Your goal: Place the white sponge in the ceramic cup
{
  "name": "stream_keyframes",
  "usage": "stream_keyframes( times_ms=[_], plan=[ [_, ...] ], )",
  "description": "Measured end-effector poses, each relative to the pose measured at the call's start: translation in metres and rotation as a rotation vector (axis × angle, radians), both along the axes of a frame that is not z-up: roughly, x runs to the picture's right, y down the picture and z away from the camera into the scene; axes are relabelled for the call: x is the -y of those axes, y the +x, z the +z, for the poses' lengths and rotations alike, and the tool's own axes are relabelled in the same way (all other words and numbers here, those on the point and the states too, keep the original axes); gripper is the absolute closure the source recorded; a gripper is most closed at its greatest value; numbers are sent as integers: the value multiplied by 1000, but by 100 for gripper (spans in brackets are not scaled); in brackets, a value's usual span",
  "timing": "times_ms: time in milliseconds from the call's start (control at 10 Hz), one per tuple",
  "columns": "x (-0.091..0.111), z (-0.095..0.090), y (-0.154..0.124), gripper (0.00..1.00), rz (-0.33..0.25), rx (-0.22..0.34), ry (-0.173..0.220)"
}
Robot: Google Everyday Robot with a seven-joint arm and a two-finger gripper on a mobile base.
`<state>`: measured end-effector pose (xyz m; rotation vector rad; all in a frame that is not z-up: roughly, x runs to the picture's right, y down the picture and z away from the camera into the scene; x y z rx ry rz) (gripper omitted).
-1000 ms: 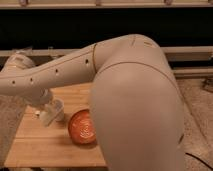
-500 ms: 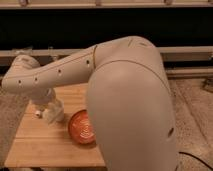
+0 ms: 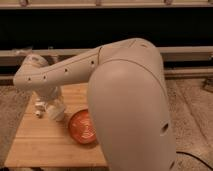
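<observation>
Glossy orange ringed ceramic cup (image 3: 82,128) on wooden table (image 3: 35,147), closed gripper (image 3: 52,111) just beside.

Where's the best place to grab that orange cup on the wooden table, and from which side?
Pinch the cup by its left rim, coming from above: it sits upright with its mouth open, looks too wide to span, and the arm hides its right side. The shut pincer hangs just left of it, over the table.
</observation>
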<state>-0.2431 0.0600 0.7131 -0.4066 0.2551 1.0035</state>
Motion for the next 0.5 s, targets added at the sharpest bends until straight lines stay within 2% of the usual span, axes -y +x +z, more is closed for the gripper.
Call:
stream_keyframes(
  times_ms=[200,500],
  plan=[
    [-8,12,-4,100,-4,8,-6],
    [-2,22,2,100,-1,2,-7]
  ],
)
